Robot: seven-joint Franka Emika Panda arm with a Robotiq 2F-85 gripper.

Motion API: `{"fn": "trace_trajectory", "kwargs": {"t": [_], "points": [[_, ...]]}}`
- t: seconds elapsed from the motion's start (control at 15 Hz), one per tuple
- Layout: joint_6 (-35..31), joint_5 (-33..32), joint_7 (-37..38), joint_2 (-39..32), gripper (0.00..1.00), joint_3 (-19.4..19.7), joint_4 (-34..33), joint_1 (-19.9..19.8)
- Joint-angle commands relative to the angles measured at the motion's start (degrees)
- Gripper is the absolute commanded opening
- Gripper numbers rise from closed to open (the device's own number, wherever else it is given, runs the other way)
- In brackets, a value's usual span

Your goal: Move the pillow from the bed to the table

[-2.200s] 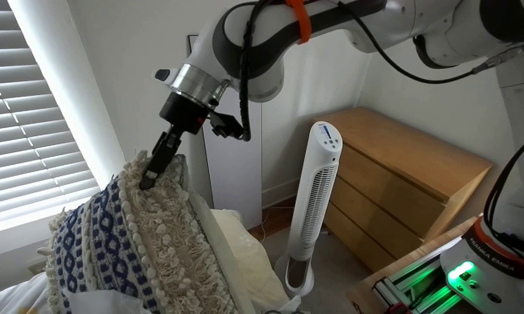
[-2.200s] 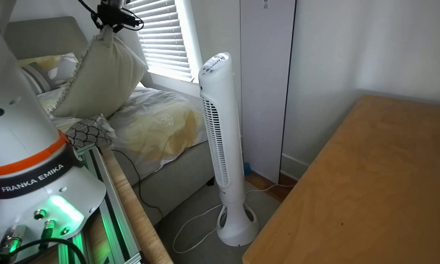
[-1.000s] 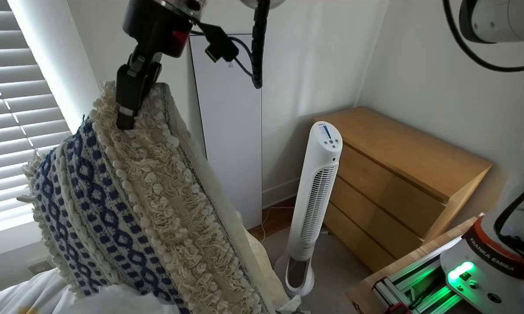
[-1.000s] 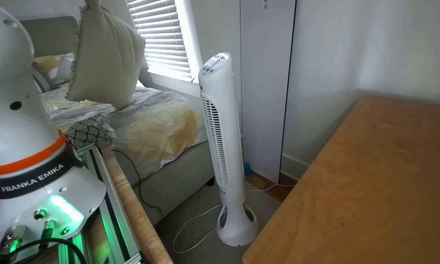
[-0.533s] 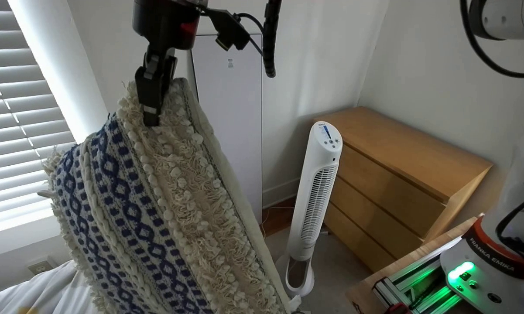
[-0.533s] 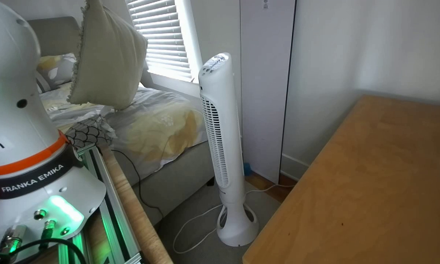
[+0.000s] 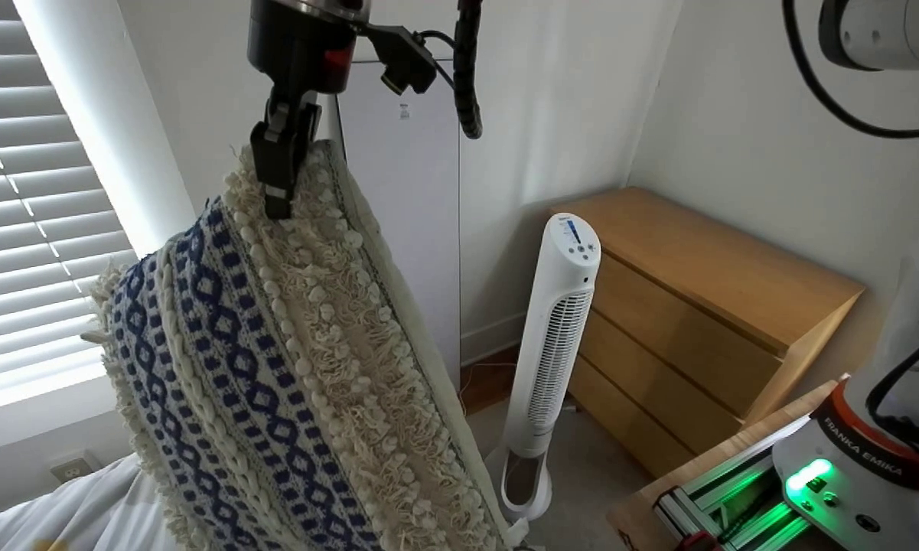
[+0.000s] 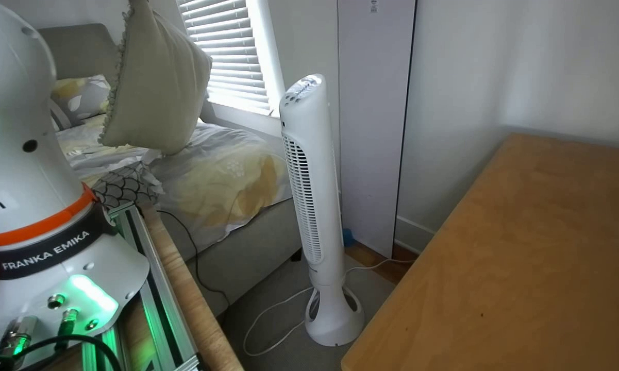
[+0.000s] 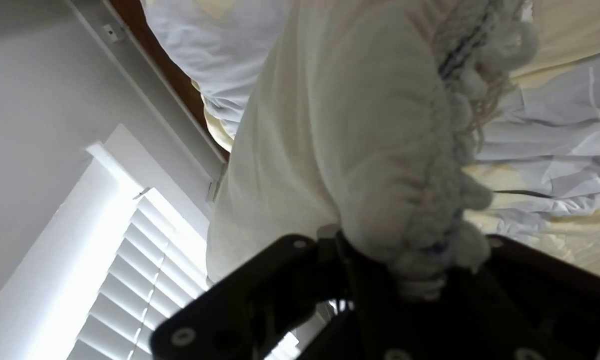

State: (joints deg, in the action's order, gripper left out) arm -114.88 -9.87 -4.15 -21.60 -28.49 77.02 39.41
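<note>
Jaws only pinch one corner of the rectangular navy-and-white woven pillow (image 7: 283, 360), hanging lower left in an exterior view, so imo it could swing into that tall white plastic fan (image 7: 558, 329).

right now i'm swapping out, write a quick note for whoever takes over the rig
Fingers: shut on the top of the pillow.
Pillow: hanging from them on the bed side; can't tell whether its lower end clears the bed.
Table: the chest of drawers; pillow not there yet.
Done: pillow gripped and held up.
Left: carry it across, lower it on top, let go. The fan stands between pillow and drawers in both exterior views, so probably go high or around.
</note>
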Motion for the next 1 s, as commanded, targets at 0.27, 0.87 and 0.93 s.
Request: {"fn": "trace_trajectory", "kwargs": {"t": [0.27,0.87,0.93], "points": [[1.1,2.7,4.7,11.2,0.04,0.1,1.5,-3.8],[8.4,1.4,12.5,29.8,0.04,3.1,5.5,-7.0],[9.7,1.8,11.6,32.3,0.04,4.0,6.6,-7.6]]}}
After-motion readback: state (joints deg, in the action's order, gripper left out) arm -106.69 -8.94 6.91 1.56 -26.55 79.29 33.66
